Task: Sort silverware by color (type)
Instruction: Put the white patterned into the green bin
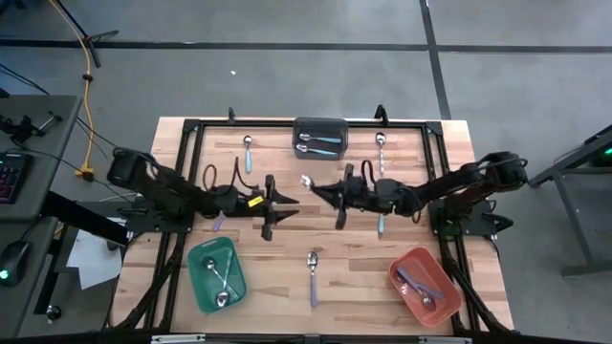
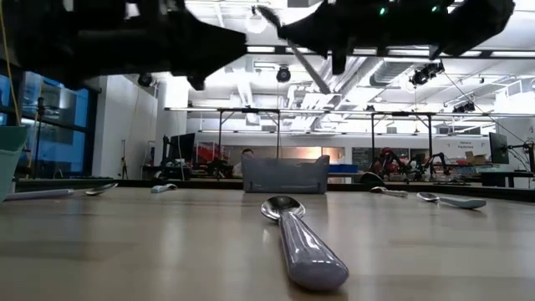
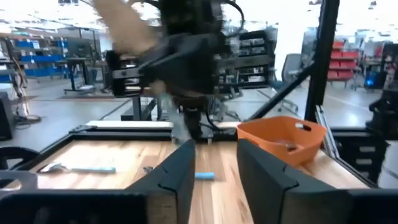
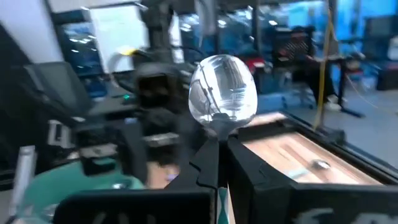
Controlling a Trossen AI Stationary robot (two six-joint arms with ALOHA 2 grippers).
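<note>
On the left of the counter [image 1: 287,263], near its front edge, a green bin [image 1: 203,283] holds two or three silver spoons [image 1: 224,285]. Just behind it, under the left arm, a lavender-handled spoon [image 1: 218,222] pokes out onto the wood. Toward the back edge a light blue spoon [image 1: 248,151] lies alone.

The left tool [image 1: 283,207] hangs above the middle of the counter, pointing right toward the other arm. Its two fingers [image 3: 180,168] stand spread with a clear gap and nothing between them.

In the centre, near the front edge, a lavender-handled spoon [image 1: 313,274] lies lengthwise with its bowl toward the back. Against the back edge a dark grey bin [image 1: 319,137] holds two light blue spoons [image 1: 318,145].

The right tool [image 1: 317,187] faces the left one, well above the wood. Its fingers are pressed together on the neck of a silver spoon [image 4: 222,94], whose shiny bowl sticks up past the fingertips toward the left tool. The two tools are near each other but apart.

Right of centre, a plain silver spoon [image 1: 381,145] lies near the back, and a light blue handle [image 1: 381,225] shows beneath the right arm. At the front right a red bin [image 1: 417,264] holds lavender-handled spoons [image 1: 423,287]
</note>
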